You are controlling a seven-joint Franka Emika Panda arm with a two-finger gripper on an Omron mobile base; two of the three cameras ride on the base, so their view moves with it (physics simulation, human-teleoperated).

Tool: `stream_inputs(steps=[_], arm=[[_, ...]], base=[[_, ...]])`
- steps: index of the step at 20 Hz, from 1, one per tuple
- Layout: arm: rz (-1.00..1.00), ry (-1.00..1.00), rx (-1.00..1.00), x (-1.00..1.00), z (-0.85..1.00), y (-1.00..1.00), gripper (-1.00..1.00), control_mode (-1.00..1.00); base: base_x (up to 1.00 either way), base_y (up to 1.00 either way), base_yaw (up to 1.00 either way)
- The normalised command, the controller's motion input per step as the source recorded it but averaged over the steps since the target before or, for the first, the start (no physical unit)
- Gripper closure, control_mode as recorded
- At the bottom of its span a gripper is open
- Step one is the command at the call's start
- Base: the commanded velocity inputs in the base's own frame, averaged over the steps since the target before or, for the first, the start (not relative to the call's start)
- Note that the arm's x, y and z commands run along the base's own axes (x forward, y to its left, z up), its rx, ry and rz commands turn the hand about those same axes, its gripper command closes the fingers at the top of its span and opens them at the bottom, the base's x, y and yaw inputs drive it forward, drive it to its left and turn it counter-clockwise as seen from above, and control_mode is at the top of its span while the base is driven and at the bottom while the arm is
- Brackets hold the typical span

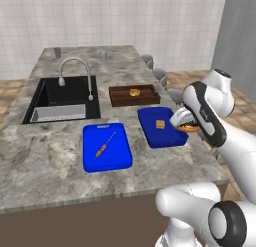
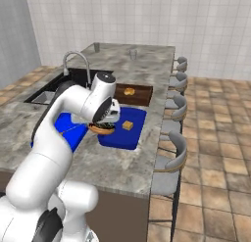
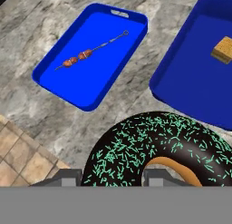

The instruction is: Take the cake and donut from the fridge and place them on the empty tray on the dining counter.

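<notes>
Above the near edge of the grey marbled stone tabletop, the gripper pinches the round chocolate-glazed donut with green specks, just beside the dark navy rectangular tray. The small yellow-orange spongy cake lies in that tray. A brighter blue tray carries a skewer beside it

White tiled wall, terracotta floor, grey stools.
</notes>
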Motion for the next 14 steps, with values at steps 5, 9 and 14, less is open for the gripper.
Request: stream_inputs(steps=[5,9,14], arm=[[-0.01,-0.02,0.0,0.34,-0.42,0.01,1.0,-1.0],[-0.02,-0.02,-0.05,0.06,-0.24,0.0,1.0,-1.0],[-0.04,0.0,-0.01,0.12,-0.3,0.0,1.0,-1.0]], base=[[0.0,0.0,0.0],[0.0,0.0,0.0],[0.0,0.0,0.0]])
